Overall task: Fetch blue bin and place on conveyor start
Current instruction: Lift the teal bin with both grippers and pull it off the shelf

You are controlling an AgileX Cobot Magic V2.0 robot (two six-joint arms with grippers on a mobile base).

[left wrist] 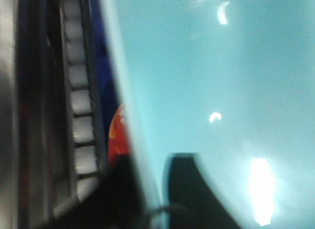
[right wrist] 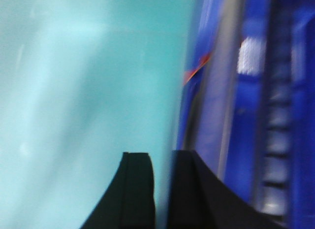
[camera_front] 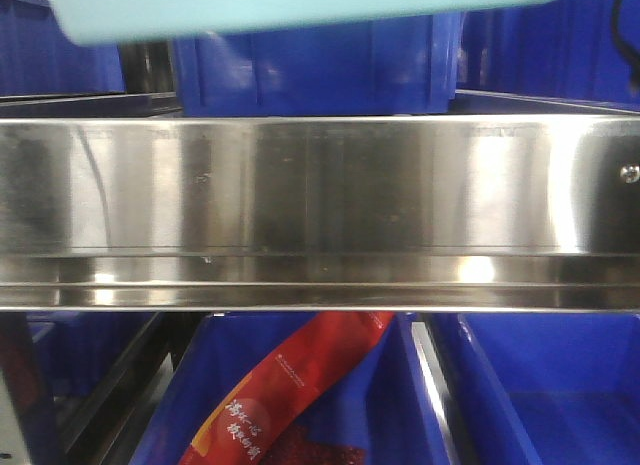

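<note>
L gripper (left wrist: 151, 165) + R gripper (right wrist: 161, 157) each clamped on blue bin (camera_front: 300, 5) wall; bin sits above steel rail (camera_front: 320, 185).

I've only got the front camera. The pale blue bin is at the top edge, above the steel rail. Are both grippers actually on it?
Observer: On the left, yes. The left gripper straddles the wall of the blue bin, with one finger inside and one outside.
Operator: And the right?
Observer: The right gripper also has a finger on each side of the bin's wall, closed on it.
</note>
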